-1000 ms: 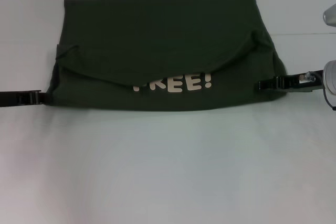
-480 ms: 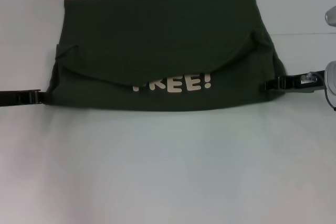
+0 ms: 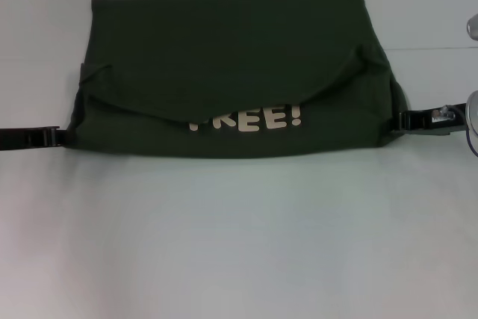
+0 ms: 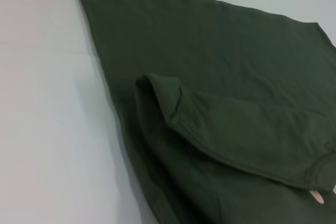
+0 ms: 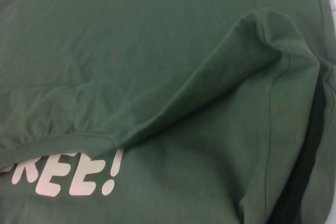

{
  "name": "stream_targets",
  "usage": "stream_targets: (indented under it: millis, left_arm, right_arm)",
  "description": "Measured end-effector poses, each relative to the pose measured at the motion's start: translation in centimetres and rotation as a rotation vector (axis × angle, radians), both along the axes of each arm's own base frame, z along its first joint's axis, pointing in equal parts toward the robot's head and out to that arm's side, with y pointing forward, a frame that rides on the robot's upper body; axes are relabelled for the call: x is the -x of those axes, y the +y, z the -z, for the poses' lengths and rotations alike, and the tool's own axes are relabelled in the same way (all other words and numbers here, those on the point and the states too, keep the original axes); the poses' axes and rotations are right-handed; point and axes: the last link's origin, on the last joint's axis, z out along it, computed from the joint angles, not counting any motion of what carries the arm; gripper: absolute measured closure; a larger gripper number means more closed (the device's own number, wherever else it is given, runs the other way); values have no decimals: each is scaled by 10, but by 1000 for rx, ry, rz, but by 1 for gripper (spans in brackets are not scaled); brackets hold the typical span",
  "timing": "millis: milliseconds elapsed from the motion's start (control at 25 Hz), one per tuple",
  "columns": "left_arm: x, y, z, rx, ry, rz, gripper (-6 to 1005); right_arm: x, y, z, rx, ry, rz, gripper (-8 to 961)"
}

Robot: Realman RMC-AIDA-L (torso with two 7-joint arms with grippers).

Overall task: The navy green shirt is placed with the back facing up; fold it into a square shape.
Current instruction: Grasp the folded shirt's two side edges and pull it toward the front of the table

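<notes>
Both hands at the shirt's side edges

My right hand (image 3: pixel 409 120) is at the navy green shirt (image 3: pixel 224 57)'s edge, not holding it, jaws unreadable; left hand (image 3: pixel 52 137) at its left edge, grip unreadable; fold released.

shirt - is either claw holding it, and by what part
Cannot be told for the left claw, with no grip visible; the right claw does not hold it yet, and whether it is closing cannot be told. The left claw and right claw sit at the shirt's near side edges.

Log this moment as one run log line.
navy green shirt: partly folded, FREE! lettering showing | left gripper: at shirt's left edge | right gripper: at right edge | white table
</notes>
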Motion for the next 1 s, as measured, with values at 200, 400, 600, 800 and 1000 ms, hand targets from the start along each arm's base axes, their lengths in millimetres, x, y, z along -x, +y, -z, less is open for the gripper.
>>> stream_targets:
  millis: [200, 400, 600, 800, 1000]
  left_arm:
    - [-1, -1, 0, 11, -6, 5, 982]
    - [-6, -7, -7, 53, -53, 18, 976]
    - [-9, -22, -24, 127, -118, 28, 970]
    - [-9, -41, -38, 219, -173, 23, 963]
    - [-9, -61, -46, 319, -211, 19, 957]
  right_arm:
    - [0, 0, -2, -1, -4, -7, 871]
    - [-1, -6, -15, 16, 18, -24, 880]
    - [-2, -23, -35, 44, 52, -67, 880]
    - [-8, -53, -45, 102, 164, -116, 880]
    - [-21, -91, -58, 112, 282, -143, 879]
